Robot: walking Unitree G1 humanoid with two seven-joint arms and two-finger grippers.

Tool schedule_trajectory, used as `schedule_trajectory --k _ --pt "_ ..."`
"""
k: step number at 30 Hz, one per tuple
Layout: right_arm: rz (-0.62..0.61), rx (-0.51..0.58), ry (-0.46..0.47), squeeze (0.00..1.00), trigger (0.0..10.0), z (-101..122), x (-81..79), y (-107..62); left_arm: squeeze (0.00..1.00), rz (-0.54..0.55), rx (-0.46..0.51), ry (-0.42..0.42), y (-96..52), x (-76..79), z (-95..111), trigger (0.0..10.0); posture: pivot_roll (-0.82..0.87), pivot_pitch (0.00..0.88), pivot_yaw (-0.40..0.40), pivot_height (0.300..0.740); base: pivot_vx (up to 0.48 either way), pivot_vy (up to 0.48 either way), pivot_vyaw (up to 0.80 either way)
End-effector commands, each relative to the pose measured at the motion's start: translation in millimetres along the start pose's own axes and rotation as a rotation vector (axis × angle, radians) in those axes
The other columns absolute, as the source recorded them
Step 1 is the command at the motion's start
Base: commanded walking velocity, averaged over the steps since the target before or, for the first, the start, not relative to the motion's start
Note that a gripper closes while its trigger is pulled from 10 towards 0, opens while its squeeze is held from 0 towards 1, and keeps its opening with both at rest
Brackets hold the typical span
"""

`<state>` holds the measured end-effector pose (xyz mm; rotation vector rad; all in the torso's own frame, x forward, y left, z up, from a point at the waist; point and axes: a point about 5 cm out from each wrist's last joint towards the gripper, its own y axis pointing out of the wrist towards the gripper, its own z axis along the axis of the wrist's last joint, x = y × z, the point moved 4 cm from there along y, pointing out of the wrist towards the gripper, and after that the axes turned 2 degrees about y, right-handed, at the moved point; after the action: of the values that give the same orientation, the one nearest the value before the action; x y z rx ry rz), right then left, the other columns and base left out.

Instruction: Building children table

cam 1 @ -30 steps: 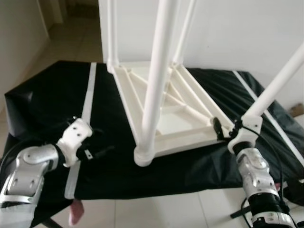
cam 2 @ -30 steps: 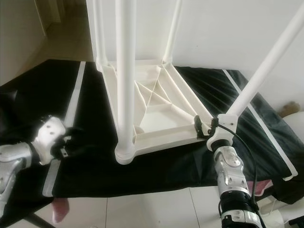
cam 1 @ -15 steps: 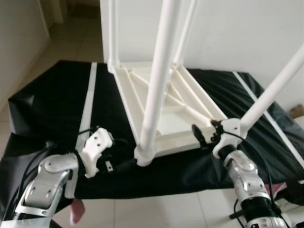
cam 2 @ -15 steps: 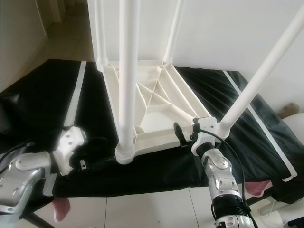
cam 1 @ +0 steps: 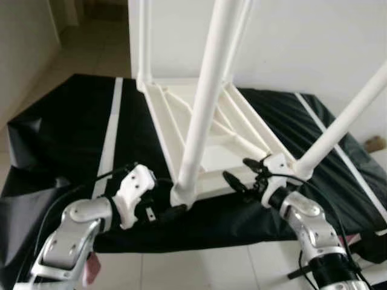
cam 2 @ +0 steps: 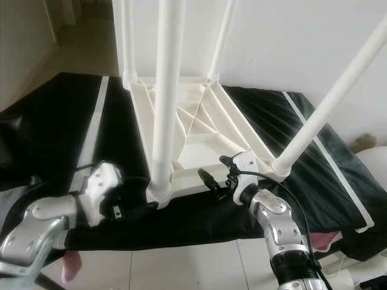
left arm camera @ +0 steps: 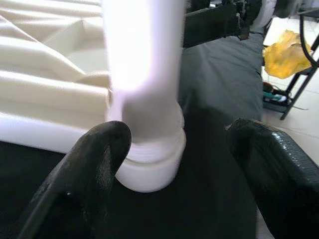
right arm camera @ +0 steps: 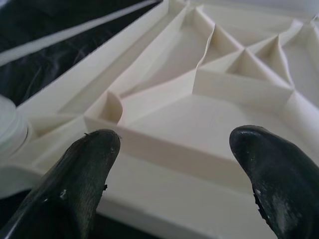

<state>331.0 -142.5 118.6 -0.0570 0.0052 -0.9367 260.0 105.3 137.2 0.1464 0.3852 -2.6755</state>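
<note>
A white plastic children's table point(cam 1: 205, 130) lies upside down on a surface covered by a black sheet point(cam 1: 72, 133), its four legs pointing up. The tabletop underside faces up and shows a raised rim with moulded ribs running diagonally and crossing near the centre, dividing it into triangular and rectangular pockets. The table sits toward the middle of the sheet, with its near edge close to the sheet's front edge. A white stripe point(cam 1: 110, 136) runs front to back on the sheet to the left of the table, and another white stripe point(cam 2: 326, 160) runs along the right.

The near-left leg point(cam 1: 202, 99) is a smooth round tube, standing in a ringed collar at the near-left corner of the tabletop. In the left wrist view the collar point(left arm camera: 149, 164) shows a stepped base resting on the black sheet. The near-right leg point(cam 2: 329, 103) leans outward to the right from the near-right corner.

Left gripper point(left arm camera: 174, 164): jaws spread, one finger point(left arm camera: 94, 164) on each side of the near-left leg's collar, not closed on it. Right gripper point(right arm camera: 174, 169): jaws spread, fingers point(right arm camera: 84, 169) hovering just over the near edge of the ribbed underside, between the two near legs.

Pale tiled floor point(cam 1: 199, 272) lies below the front edge of the sheet.
</note>
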Motion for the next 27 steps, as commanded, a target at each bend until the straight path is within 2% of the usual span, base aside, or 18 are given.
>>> schedule_trajectory --k 1,2,5,9,11,16,21,23,26,27 --pt "0.0 -0.024 -0.002 0.0 10.0 -3 2.2 -5.8 0.0 -0.076 0.006 -0.029 3.2 16.9 1 10.0 0.16 0.0 -0.153 0.74 0.0 0.0 0.0" --pt "-0.002 -0.03 -0.001 0.0 10.0 -4 2.3 -7.1 0.0 -0.121 0.011 -0.058 4.7 28.0 2 10.0 0.16 0.0 -0.153 0.74 0.0 0.0 0.0" --pt "-0.004 -0.034 0.001 0.0 10.0 -5 1.6 -8.7 0.0 -0.178 0.015 -0.088 6.2 43.1 2 10.0 0.16 0.0 -0.148 0.74 0.0 0.0 0.0" --pt "-0.008 -0.034 0.013 0.0 10.0 -6 -0.3 -9.9 0.0 -0.19 0.033 -0.132 8.6 49.4 2 10.0 0.16 0.0 -0.148 0.74 0.0 0.0 0.0" --pt "-0.007 -0.041 0.02 0.0 10.0 -9 -3.5 -12.0 0.0 -0.215 0.107 -0.199 13.7 56.0 13 10.0 0.15 0.0 -0.135 0.74 0.0 0.0 0.0" --pt "-0.016 -0.041 0.025 0.0 10.0 -9 -4.4 -14.2 0.0 -0.247 0.177 -0.237 19.9 62.1 26 10.0 0.14 0.0 -0.126 0.74 0.0 0.0 0.0" --pt "-0.02 -0.041 0.028 0.0 10.0 -9 -6.1 -16.4 0.0 -0.238 0.148 -0.228 22.7 60.5 22 10.0 0.13 0.0 -0.116 0.74 0.0 0.0 0.0" --pt "-0.029 -0.045 0.03 0.0 10.0 -11 -6.0 -19.5 0.0 -0.2 0.09 -0.205 20.0 50.4 12 10.0 0.12 0.0 -0.107 0.74 0.0 0.0 0.0" --pt "-0.024 -0.057 0.035 0.0 10.0 -14 -9.6 -23.4 0.0 -0.113 0.002 -0.154 13.3 26.4 -3 10.0 0.12 0.0 -0.1 0.74 0.0 0.0 0.0" --pt "-0.024 -0.057 0.035 0.0 10.0 -14 -9.6 -23.4 0.0 -0.113 0.002 -0.154 13.3 26.4 -3 10.0 0.12 0.0 -0.1 0.74 0.0 0.0 0.0"
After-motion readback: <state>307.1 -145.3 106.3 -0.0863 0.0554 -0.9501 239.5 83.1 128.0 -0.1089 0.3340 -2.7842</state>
